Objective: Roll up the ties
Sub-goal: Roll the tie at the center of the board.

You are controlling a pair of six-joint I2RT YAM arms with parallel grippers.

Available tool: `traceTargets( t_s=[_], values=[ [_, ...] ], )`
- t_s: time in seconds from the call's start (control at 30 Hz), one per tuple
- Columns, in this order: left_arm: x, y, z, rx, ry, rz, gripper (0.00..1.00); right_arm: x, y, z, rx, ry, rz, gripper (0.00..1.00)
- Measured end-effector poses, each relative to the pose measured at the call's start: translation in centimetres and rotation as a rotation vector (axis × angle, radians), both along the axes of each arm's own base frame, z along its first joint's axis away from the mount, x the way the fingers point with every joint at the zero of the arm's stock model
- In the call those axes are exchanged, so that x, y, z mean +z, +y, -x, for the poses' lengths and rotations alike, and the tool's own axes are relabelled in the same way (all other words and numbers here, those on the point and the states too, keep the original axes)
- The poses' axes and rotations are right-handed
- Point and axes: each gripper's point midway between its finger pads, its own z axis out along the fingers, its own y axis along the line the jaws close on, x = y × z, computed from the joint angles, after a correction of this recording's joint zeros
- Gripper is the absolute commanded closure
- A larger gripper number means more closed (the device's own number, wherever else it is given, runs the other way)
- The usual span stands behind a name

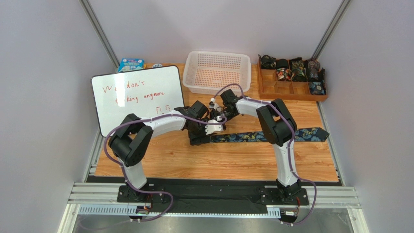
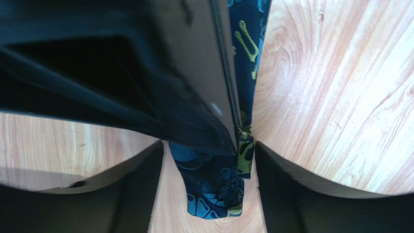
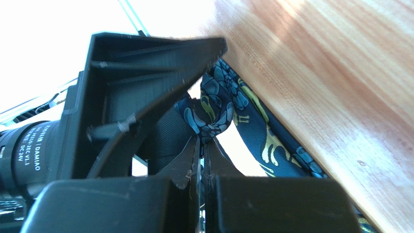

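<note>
The tie [image 1: 272, 136] lies flat on the table [image 1: 170, 160], running from the centre toward 3 o'clock. The right gripper [image 3: 201, 162] is clenched on a raised fold at its narrow end. The left gripper [image 2: 209, 150] is released, its fingers [image 2: 286, 189] straddling the tip without touching it. For a tight first turn, we judge it best to carry the pinched fold toward 3 o'clock, square to the strip. We then close the left fingers on the core before the right lets go.
</note>
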Motion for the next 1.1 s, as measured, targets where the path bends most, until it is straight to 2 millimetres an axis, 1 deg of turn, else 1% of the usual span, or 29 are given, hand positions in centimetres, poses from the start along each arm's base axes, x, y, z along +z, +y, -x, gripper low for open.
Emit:
traceTargets(
  t_s=[0.07,0.1,0.13,0.17,0.2,0.33,0.43,0.6,0.77,0.87,0.9,0.93,1.0,1.03,1.1],
  values=[
    [0.0,0.0,-0.3,-0.001,-0.014,-0.005,0.47,-0.1,-0.1,0.1,0.000,0.001,0.000,1.00],
    [0.0,0.1,-0.4,0.001,-0.020,-0.009,0.54,-0.1,-0.1,0.0,-0.002,0.002,0.001,0.99],
    [0.0,0.1,-0.5,0.002,-0.023,-0.012,0.57,-0.1,-0.1,0.0,-0.003,0.001,0.001,0.98],
    [0.0,0.1,-0.5,-0.001,-0.027,-0.013,0.62,-0.1,-0.2,-0.2,-0.006,0.000,0.001,0.98],
    [0.0,0.1,-0.6,-0.001,-0.031,-0.012,0.64,-0.1,-0.3,-0.2,-0.007,-0.001,0.000,0.97],
    [-0.1,0.1,-0.5,-0.004,-0.038,-0.010,0.68,-0.2,-0.5,-0.3,-0.008,-0.003,0.001,0.95],
    [-0.1,0.1,-0.5,-0.006,-0.040,-0.008,0.70,-0.3,-0.6,-0.4,-0.005,-0.001,0.005,0.97],
    [-0.1,0.1,-0.5,-0.014,-0.047,-0.004,0.73,-1.0,-0.5,-0.7,0.003,-0.004,0.015,0.99],
    [-0.1,0.1,-0.5,-0.030,-0.057,0.000,0.75,-1.2,-0.6,-1.2,0.020,-0.058,0.016,0.99],
    [-0.1,0.0,-0.5,-0.042,-0.059,0.004,0.75,-1.3,-0.6,-1.3,0.028,-0.078,0.016,0.98],
    [-0.1,0.0,-0.5,-0.047,-0.059,0.005,0.75,-1.3,-0.6,-1.3,0.030,-0.083,0.014,0.96],
    [-0.1,0.0,-0.4,-0.050,-0.059,0.006,0.75,-1.3,-0.6,-1.4,0.031,-0.086,0.013,0.90],
    [-0.1,-0.1,-0.4,-0.053,-0.058,0.007,0.79,-1.4,-0.6,-1.4,0.033,-0.092,0.010,0.82],
    [-0.1,-0.1,-0.4,-0.056,-0.058,0.008,0.82,-1.4,-0.6,-1.4,0.033,-0.095,0.009,0.76],
    [-0.1,0.0,-0.3,-0.056,-0.055,0.006,0.84,-1.5,-0.7,-1.4,0.030,-0.092,0.011,0.68]
  ],
)
